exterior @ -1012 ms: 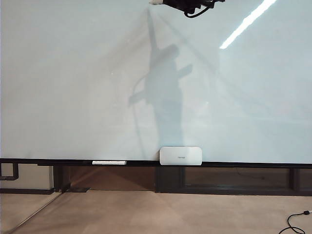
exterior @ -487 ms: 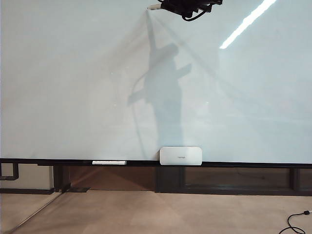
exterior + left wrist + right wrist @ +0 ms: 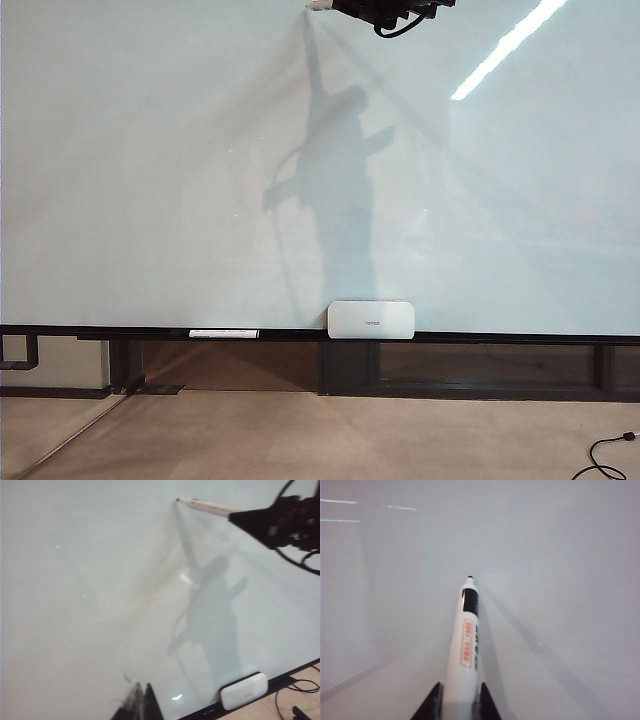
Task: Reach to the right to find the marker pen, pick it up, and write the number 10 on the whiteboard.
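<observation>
Right gripper (image 3: 459,702): you have it high on the board, at the top edge of the exterior view, just right of the middle. Its two dark fingers (image 3: 431,706) are clamped on the pen; the right wrist view shows the barrel squeezed between them.

Pen (image 3: 464,640): white barrel with a black band and red print, pointing away from the gripper toward the board. In the left wrist view its tip sits at the board face, meeting the tip of its own shadow; whether it actually touches you cannot tell for sure.

Board (image 3: 150,180): pale, glossy, wider than every view. You see no ink mark on it; the number is not yet written. The arm's grey shadow falls down the middle.

Left gripper (image 3: 140,705): only its dark fingertips show at the edge of the left wrist view, low near the rail. They are shut, with nothing between them.

Rail (image 3: 500,337): dark strip along the board's lower edge. On it rest a white box (image 3: 370,319) near the middle and a long white marker (image 3: 223,333) to its left, well apart from each other.

Change from earlier: the pen tip has barely shifted along the top edge over the last second. The board is as bare as before, and box and marker have not moved.
</observation>
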`<act>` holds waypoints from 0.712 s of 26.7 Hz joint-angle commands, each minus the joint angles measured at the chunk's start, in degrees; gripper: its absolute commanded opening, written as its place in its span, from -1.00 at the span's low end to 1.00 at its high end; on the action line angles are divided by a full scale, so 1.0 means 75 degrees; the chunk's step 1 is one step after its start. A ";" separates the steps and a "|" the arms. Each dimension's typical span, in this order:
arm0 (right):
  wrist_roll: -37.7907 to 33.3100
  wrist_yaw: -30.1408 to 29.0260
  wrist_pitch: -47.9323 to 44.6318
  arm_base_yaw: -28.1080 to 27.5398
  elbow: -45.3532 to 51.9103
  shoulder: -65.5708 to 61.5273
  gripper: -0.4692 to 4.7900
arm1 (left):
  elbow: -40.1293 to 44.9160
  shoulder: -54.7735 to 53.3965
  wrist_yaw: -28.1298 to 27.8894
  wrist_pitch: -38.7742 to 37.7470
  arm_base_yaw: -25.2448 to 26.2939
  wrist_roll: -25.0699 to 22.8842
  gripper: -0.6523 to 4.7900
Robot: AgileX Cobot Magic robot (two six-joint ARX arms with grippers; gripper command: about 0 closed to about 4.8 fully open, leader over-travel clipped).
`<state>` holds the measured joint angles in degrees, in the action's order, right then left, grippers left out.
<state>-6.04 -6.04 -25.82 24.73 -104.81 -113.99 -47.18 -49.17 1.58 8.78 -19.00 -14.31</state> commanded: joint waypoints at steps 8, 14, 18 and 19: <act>0.0009 0.0073 -0.0128 0.0006 -0.0050 0.0035 -0.83 | -0.0041 0.0020 0.0099 0.0096 0.0009 0.0017 -0.78; 0.0009 0.0192 0.0134 0.0006 -0.0047 -0.0038 -0.83 | -0.0041 0.0023 0.0082 0.0090 0.0009 -0.0038 -0.78; 0.0012 0.0195 0.0530 0.0006 -0.0041 -0.0044 -0.83 | -0.0041 0.0023 0.0079 0.0093 0.0009 -0.0038 -0.78; 0.0012 0.0195 0.0580 0.0006 -0.0023 -0.0044 -0.83 | -0.0041 0.0023 0.0079 0.0093 0.0009 -0.0038 -0.78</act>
<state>-6.00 -5.10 -22.30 24.73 -104.86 -114.39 -47.18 -49.15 2.04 8.80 -18.98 -14.39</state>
